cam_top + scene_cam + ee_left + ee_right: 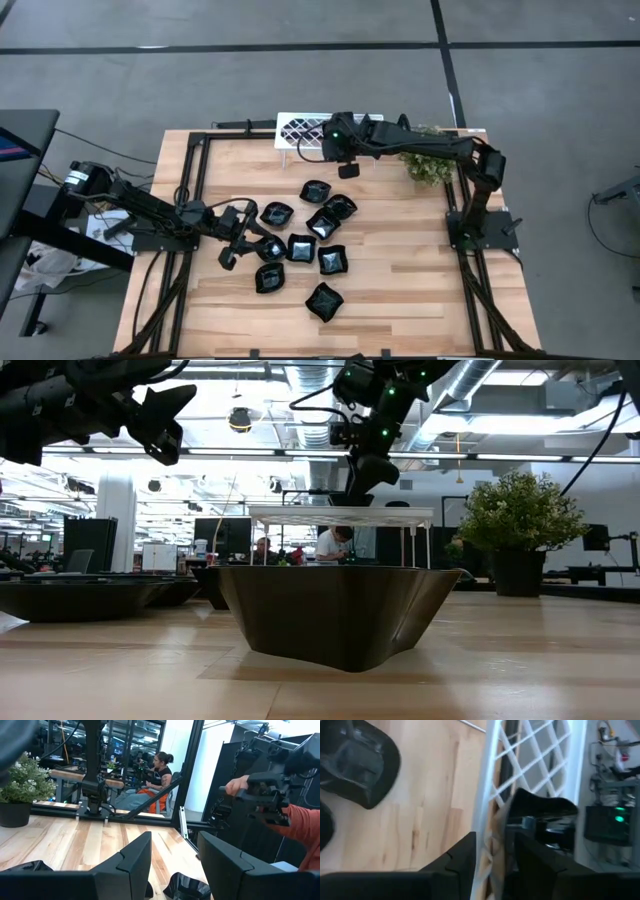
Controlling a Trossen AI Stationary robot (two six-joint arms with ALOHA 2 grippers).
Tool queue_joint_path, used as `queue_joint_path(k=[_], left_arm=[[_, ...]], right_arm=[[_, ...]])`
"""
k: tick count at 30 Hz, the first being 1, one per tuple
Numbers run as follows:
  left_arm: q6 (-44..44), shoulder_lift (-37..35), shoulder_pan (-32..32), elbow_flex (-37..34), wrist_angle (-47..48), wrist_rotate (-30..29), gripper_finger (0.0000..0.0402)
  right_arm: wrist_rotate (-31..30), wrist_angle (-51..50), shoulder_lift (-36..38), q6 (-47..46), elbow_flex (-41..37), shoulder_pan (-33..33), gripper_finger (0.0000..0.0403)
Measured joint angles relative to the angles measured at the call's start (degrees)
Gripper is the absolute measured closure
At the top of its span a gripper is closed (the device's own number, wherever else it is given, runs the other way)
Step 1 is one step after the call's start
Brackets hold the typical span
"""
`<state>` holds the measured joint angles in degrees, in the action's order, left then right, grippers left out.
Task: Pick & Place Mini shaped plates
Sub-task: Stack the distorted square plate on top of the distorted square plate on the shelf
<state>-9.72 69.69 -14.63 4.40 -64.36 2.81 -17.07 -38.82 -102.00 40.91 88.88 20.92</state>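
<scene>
Several glossy black mini plates [305,245] lie clustered at the table's middle; one [335,610] fills the low view. My left gripper [232,250] is open and raised at the cluster's left edge. A plate [187,887] shows below its gap [175,865]. My right gripper [348,170] is open above the near rim of the white lattice tray [300,130] at the far edge. The tray's rim [487,780] runs between its fingers [495,860]. A dark glossy shape [545,812] lies on the lattice beyond them; whether it is a plate I cannot tell.
A small green plant [428,165] stands at the far right, beside the right arm. The tray [340,515] stands on thin legs. Bare wood lies near the table's right and near edges. In the left wrist view, a person's hand and orange sleeve [300,820] show beyond the table.
</scene>
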Motion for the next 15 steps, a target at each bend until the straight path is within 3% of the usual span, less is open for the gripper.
queue_joint_path(k=[11,15], left_arm=[[0.0,0.0,0.0,0.0,-0.02,0.0,0.0238],[0.0,0.0,0.0,0.0,-0.02,0.0,0.0238]], right_arm=[[-2.19,-4.97,2.75,-0.97,6.58,-4.24,0.0272],[1.38,-8.29,7.64,-4.22,6.54,-6.68,0.0278]])
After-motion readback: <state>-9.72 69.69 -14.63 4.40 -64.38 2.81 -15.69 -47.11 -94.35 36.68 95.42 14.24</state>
